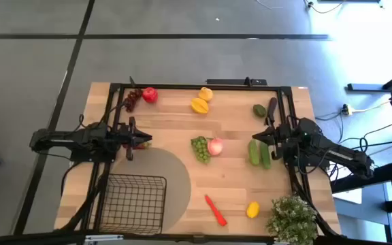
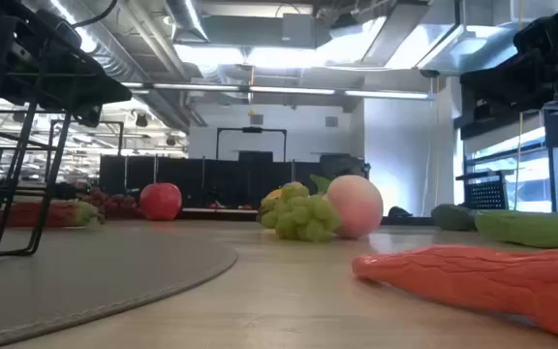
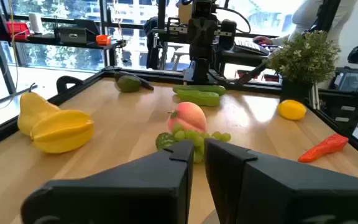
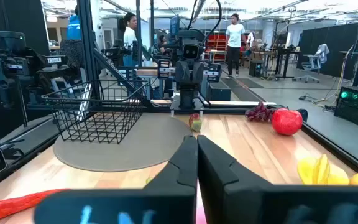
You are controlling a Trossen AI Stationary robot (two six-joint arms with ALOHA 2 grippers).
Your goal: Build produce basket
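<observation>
Starting leftmost: basket (image 1: 135, 201) empty on the round mat (image 1: 175, 170) at the bench's (image 1: 182, 122) near-left corner. Just beyond, left gripper (image 1: 140, 141) raised over the mat's edge, fingers almost together, above a small red-and-green piece (image 4: 195, 122). Mid-bench, grapes (image 1: 199, 148) touching peach (image 1: 215, 145): probably light, hard plastic; grapes knobbly, peach smooth and prone to roll, best pinched across the middle. Farther right, two cucumbers (image 1: 258, 152), best taken across the narrow width. Right gripper (image 1: 271, 135) beside them, fingers fully closed, empty.
</observation>
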